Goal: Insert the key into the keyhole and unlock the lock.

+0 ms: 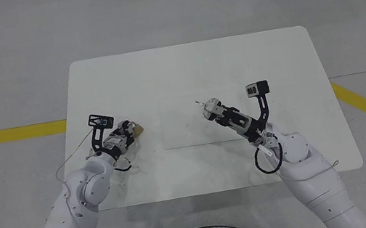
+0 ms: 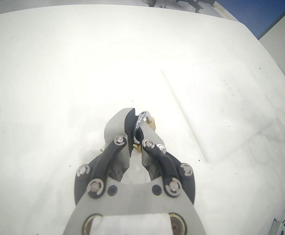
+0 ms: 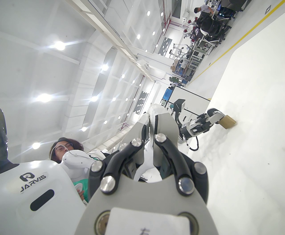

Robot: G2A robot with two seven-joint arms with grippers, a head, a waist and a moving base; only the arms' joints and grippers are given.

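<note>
Left pincer (image 2: 136, 119) clamped on brass padlock (image 2: 153, 124) shackle, body on table (image 1: 233, 61), left side. Right pincer (image 1: 206, 107) clenched, thin tip out front, prob. the key (image 1: 199, 102), well apart. Align tip w/ keyhole, go slow.

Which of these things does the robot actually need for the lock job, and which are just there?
Needed: padlock, its shackle in the left gripper; key, seemingly pinched in the right gripper.
Just there: white table; thin sheet on it; yellow floor line.
</note>
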